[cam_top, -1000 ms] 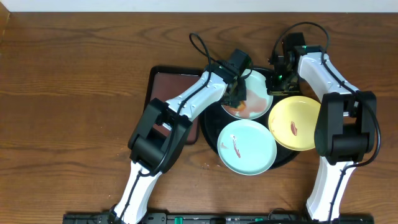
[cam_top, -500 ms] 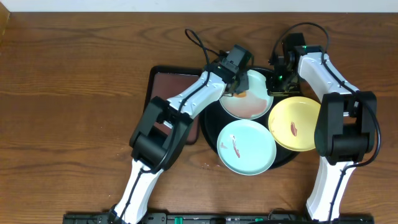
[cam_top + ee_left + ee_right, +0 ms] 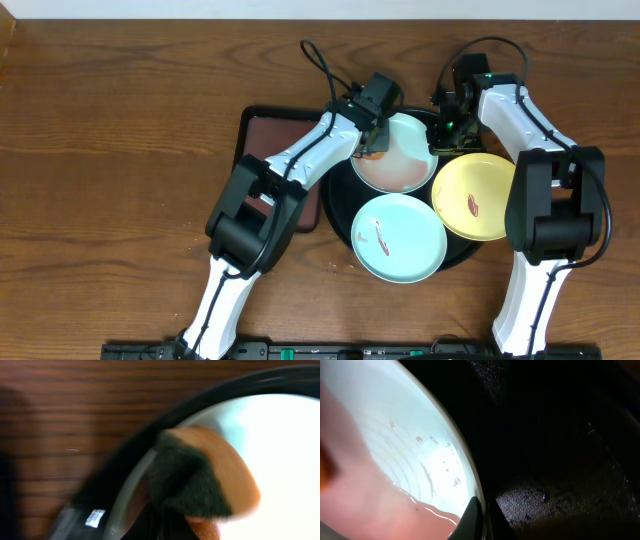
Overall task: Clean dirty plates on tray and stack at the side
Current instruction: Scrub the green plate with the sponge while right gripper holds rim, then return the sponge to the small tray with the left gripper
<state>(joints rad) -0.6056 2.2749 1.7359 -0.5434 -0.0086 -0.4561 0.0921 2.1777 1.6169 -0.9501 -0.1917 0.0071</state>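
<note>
The black tray [image 3: 336, 207] holds three plates. The far mint-blue plate [image 3: 405, 165] has a red-brown wet smear. My left gripper [image 3: 373, 143] is shut on an orange sponge with a dark scrub face [image 3: 200, 480], and presses it on that plate's upper left rim [image 3: 280, 445]. My right gripper [image 3: 447, 126] is shut on the same plate's right rim [image 3: 481, 510]; reddish liquid pools on the plate [image 3: 395, 435]. A second mint-blue plate [image 3: 397, 237] with a thin red smear lies at the front. A yellow plate [image 3: 474, 197] with a red smear lies at the right.
A small rectangular brown tray with a black rim [image 3: 275, 140] lies left of the black tray, under my left arm. The wooden table [image 3: 120, 180] surrounds both trays. The black tray's rim [image 3: 125, 475] crosses the left wrist view beside the sponge.
My left gripper has drawn the sponge from the plate's middle up to its upper left rim. The smear is spread thinner. The right gripper has not moved.
</note>
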